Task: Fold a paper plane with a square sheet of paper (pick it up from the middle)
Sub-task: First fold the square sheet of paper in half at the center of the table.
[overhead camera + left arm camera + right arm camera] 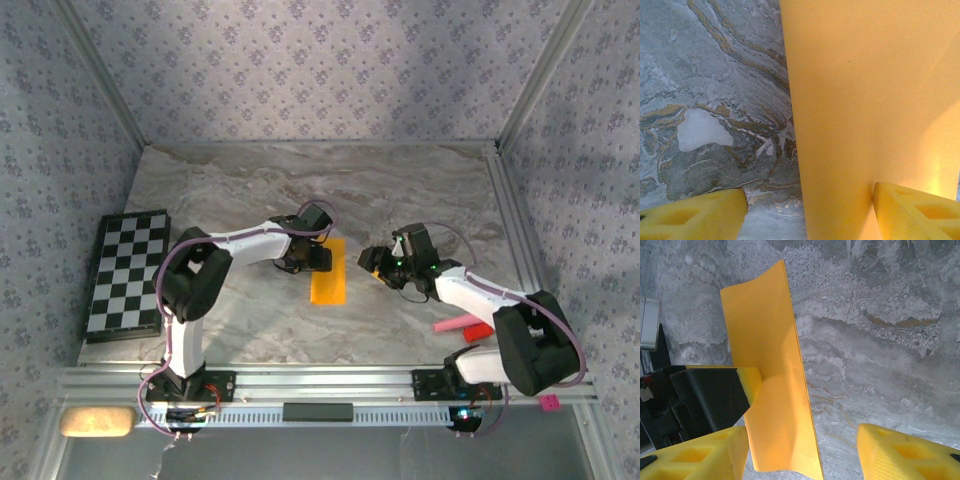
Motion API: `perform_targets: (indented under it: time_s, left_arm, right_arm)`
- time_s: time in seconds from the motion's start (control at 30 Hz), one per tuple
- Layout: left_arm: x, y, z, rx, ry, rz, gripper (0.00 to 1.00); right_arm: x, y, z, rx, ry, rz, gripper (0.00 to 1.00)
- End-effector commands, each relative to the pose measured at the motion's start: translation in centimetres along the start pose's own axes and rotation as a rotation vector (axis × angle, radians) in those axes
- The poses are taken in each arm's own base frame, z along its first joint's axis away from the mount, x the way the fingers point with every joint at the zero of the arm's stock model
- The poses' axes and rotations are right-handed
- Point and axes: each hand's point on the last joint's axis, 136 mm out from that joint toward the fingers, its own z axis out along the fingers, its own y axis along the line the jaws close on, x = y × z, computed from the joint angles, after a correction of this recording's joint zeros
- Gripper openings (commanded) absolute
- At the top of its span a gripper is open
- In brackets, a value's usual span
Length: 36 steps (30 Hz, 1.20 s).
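Note:
The square sheet of paper [328,275] lies mid-table as a narrow orange-yellow strip, its long side running away from the arm bases. My left gripper [318,260] is over the strip's far left part. In the left wrist view the paper [865,100] fills the right side, and the left gripper [810,216] is open astride its left edge, one fingertip [912,212] on the sheet. My right gripper [373,262] hovers just right of the strip. In the right wrist view the paper [775,405] curls up at its far end, and the right gripper [802,455] is open above the table, right of the paper.
A black-and-white chequered board [125,272] lies at the left edge of the marble table [400,190]. A pink stick [452,324] and a red piece [478,330] lie near the right arm's base. Patterned walls close in three sides.

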Motion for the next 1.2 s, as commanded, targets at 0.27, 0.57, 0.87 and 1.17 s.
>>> perform_targets:
  time_s: [0.27, 0.57, 0.87, 1.17]
  left_arm:
    - [2.1, 2.2, 4.0, -0.066, 0.073, -0.006, 0.71]
    - [1.9, 2.0, 3.9, -0.057, 0.065, 0.02, 0.71]
    - [1.7, 2.0, 3.9, -0.064, 0.057, 0.033, 0.71]
    - [1.5, 2.0, 4.0, -0.066, 0.056, 0.037, 0.72]
  right_arm:
    - [0.4, 1.0, 0.7, -0.055, 0.041, -0.014, 0.48]
    - [0.2, 1.3, 3.1, 0.001, 0.09, -0.041, 0.18]
    - [0.6, 0.3, 3.9, 0.041, 0.11, -0.037, 0.17]
    - [0.7, 0.0, 4.0, 0.055, 0.11, -0.033, 0.16]
